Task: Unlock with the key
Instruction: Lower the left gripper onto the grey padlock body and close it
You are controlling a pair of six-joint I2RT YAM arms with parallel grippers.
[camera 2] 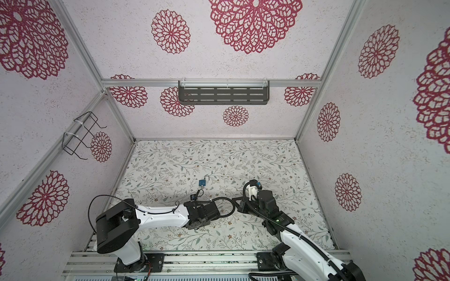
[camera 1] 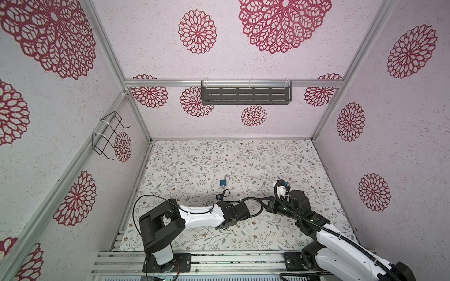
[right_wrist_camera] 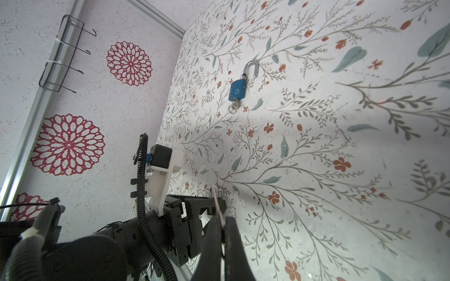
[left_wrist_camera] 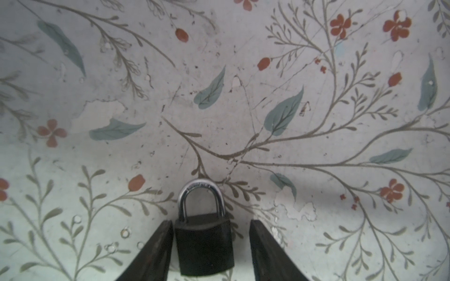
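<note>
Our left fingers (left_wrist_camera: 160,248) stand part-open astride the dark padlock (left_wrist_camera: 204,245) on the table (left_wrist_camera: 243,73), its shackle (left_wrist_camera: 201,186) pointing away from the wrist. Our right fingers (right_wrist_camera: 233,243), pinched shut on the key (right_wrist_camera: 217,202), sit near.

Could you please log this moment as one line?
left hand: open around dark padlock with silver shackle | right hand: shut on thin key | blue padlock: open, key in
</note>
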